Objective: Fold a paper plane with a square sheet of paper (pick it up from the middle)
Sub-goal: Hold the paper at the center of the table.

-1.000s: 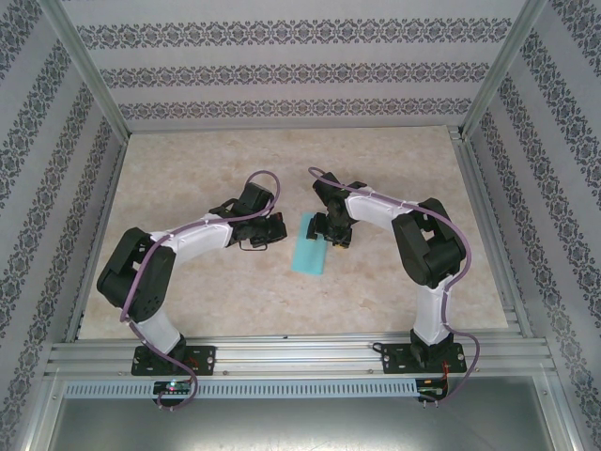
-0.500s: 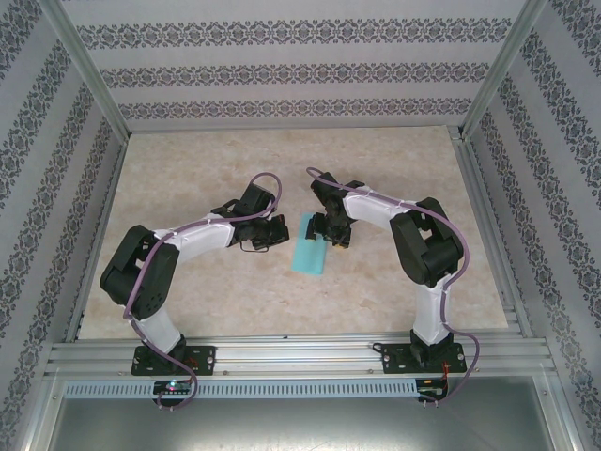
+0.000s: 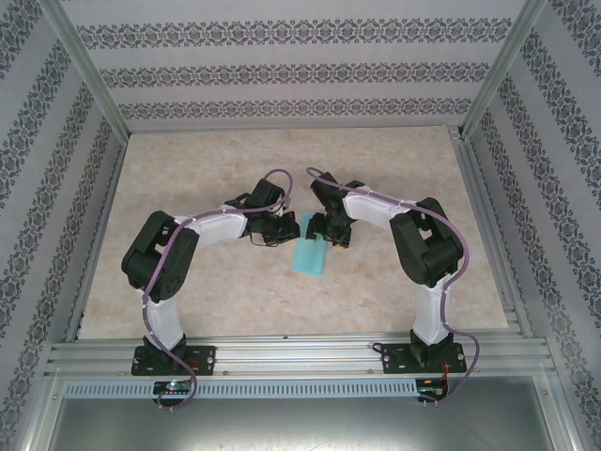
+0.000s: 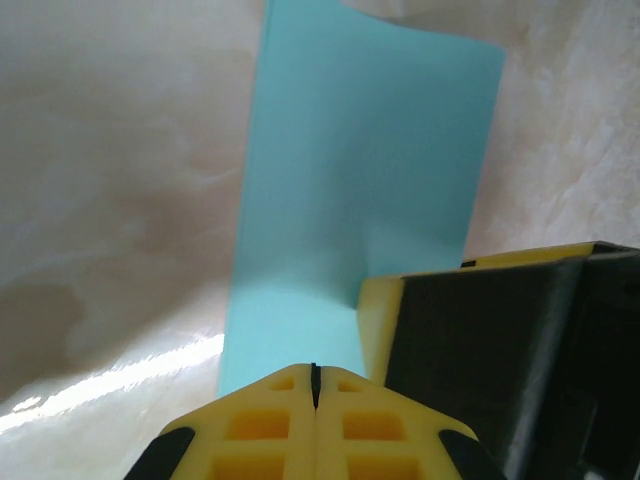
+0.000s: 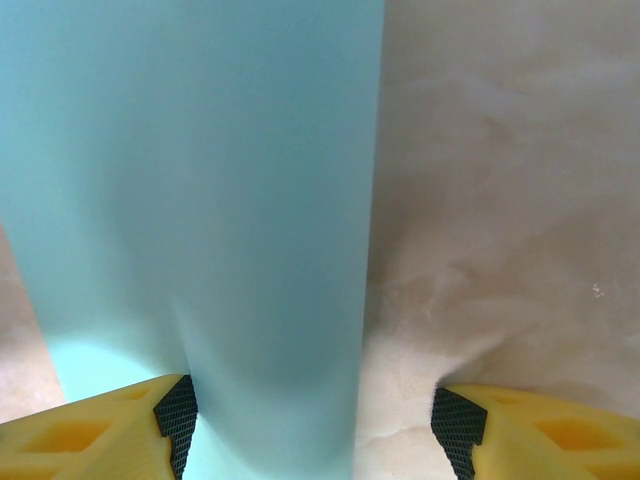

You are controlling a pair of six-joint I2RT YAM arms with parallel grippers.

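**Thin sheet of paper, folded to a strip, lies flat on the table between your grippers.**
Expect it to be featherlight, limp and slick, creasing wherever you pinch, so take it mid-length rather than by a corner. Your right gripper is spread, straddling the strip's right edge. Your left gripper, angled low, has its fingers pressed together at the strip's left edge; you can't tell if paper is caught.

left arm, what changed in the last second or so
The left gripper swung right, up beside the left edge of the folded paper, and its elbow shifted right too. Nothing was visibly grasped or released. The right gripper and the paper stayed put.
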